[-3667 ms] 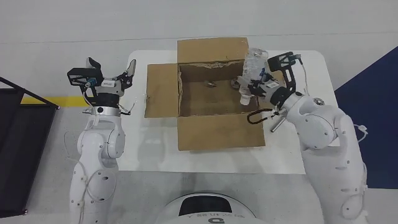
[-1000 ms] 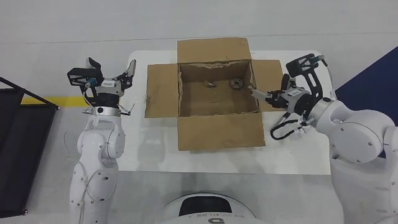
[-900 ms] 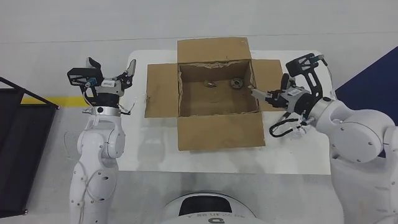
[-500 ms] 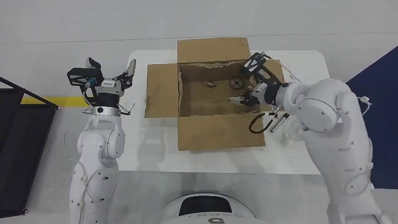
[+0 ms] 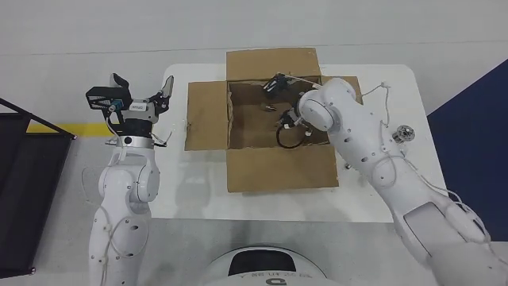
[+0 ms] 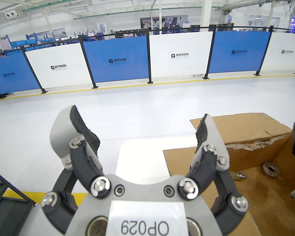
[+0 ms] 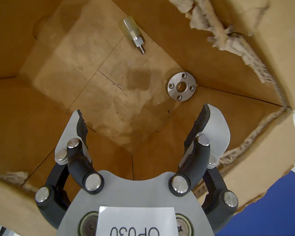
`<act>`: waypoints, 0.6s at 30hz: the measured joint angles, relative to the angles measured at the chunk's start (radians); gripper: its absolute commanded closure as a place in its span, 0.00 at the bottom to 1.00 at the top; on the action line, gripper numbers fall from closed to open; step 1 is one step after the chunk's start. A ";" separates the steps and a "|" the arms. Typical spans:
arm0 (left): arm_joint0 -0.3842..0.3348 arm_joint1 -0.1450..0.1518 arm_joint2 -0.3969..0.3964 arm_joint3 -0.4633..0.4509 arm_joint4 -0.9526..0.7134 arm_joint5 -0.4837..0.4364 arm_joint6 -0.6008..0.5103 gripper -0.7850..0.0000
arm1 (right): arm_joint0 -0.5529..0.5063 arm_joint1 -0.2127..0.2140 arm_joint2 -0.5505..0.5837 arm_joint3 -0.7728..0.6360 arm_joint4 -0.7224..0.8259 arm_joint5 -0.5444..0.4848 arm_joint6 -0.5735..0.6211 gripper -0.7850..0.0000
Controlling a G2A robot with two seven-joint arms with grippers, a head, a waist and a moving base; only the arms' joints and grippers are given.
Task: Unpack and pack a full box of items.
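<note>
The right gripper (image 7: 142, 111) hangs inside the open brown cardboard box (image 5: 270, 171), its fingers spread wide and holding nothing; just beyond them a round flat metal flange with a ring of small holes (image 7: 181, 86) lies on the box floor, close against a corner, and a short metal cylinder with a threaded stud (image 7: 133, 34) lies on its side farther in, well apart from the flange.

The flange looks the harder pick: it lies flat and thin, so the fingers may skid over it or jam against the box walls that crowd it; the cylinder may roll if nudged by one finger first; the torn, ragged cardboard along the rim could catch the wrist on the way out.

The left gripper (image 6: 139, 114) sits off the left edge of the white counter (image 5: 373, 191), fingers wide apart and empty; a small pale object (image 5: 403, 133), possibly a clear bottle, lies on the counter right of the box.
</note>
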 measured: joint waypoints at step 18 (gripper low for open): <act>0.000 0.000 0.000 0.000 0.000 0.000 0.000 0.00 | 0.150 -0.136 -0.185 0.406 -0.054 0.140 -0.112 0.54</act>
